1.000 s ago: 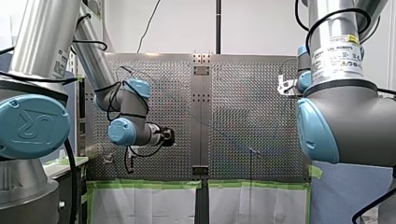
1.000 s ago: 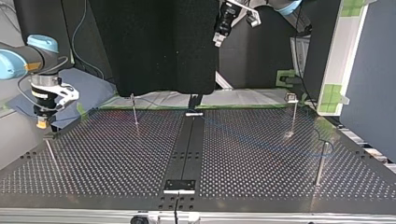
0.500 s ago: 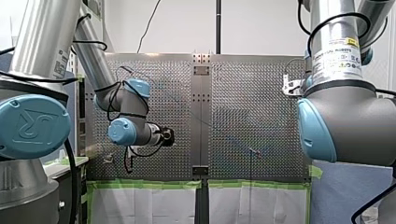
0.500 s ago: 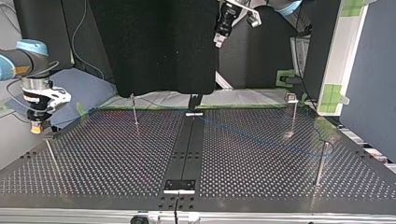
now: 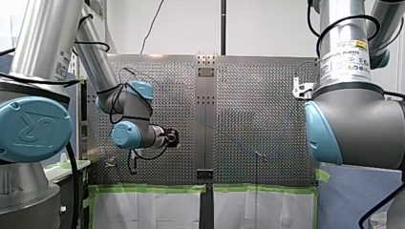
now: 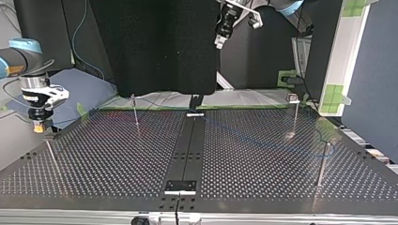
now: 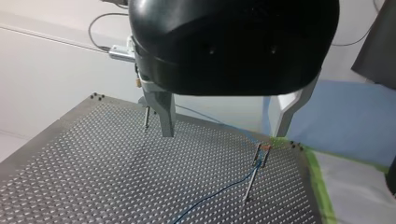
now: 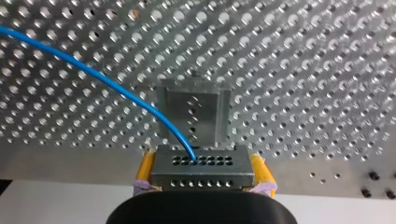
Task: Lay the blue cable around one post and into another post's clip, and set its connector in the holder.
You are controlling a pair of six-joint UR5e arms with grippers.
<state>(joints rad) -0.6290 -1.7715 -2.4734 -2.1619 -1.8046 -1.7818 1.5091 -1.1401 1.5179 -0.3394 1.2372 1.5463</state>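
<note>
Both held above table (image 6: pixel 281 183): right gripper (image 8: pixel 201 173) fingers clamp connector (image 8: pixel 202 160); left gripper (image 7: pixel 224 130) fingers spread wide.

Front view behind, top view opposite, wrist views close, all share table (image 6: pixel 117 154)

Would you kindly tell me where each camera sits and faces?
Front view: behind the shoulders, over the table; my left arm and my right arm flank it.
Top view: across the table, facing the arms; my right gripper at its left, my left gripper high.
Left wrist view: on that wrist, past its open fingers toward a clip post.
Right wrist view: on that wrist, at the connector in its yellow pads, holder ahead.
Shared: top and wrist views show the blue cable.
</note>
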